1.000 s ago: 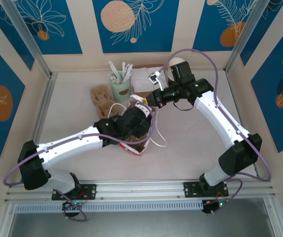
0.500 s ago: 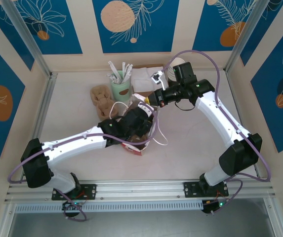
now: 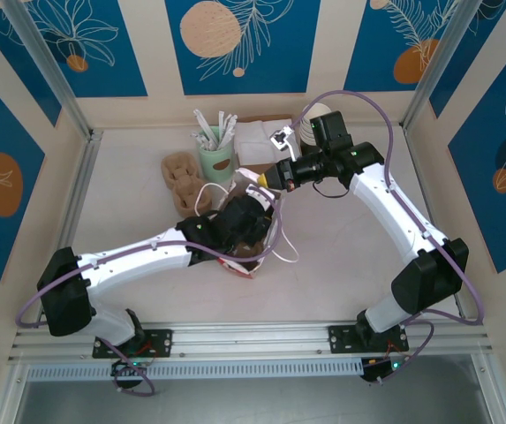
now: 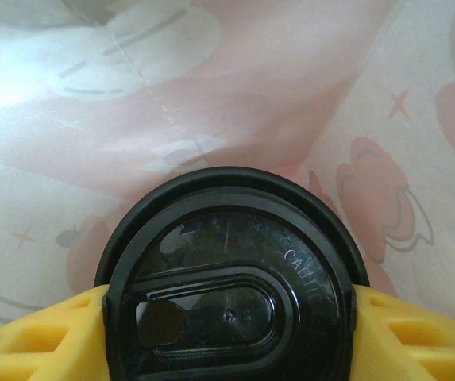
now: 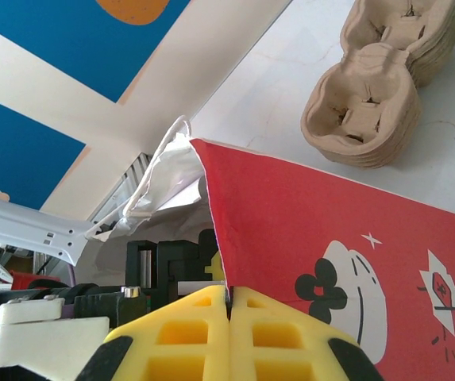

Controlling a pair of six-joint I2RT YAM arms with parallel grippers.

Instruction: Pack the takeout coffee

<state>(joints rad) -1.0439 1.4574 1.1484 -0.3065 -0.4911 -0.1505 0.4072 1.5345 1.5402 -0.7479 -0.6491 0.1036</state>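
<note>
Two arms bag the takeout coffee [image 4: 231,270] near the tabletop's [image 3: 350,256] middle.
Top view: the right tool [image 3: 268,179] pinches the red bag [image 3: 239,262] at its rim, seemingly to hold the mouth open, while the left tool [image 3: 249,219] reaches inside. Left wrist: yellow fingers [image 4: 406,337] grip the coffee at its black lid, pink bag wall behind. Right wrist: the tool is closed tight on the bag's edge.

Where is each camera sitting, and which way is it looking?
Top external: above and behind the robot, looking down at the table; both arms show, right gripper at the bag.
Left wrist: inside the bag, looking down on the takeout coffee gripped by the left gripper.
Right wrist: low, facing the cup carriers; its yellow fingers shut on the bag's red edge.
Shared: all three see the bag.
</note>
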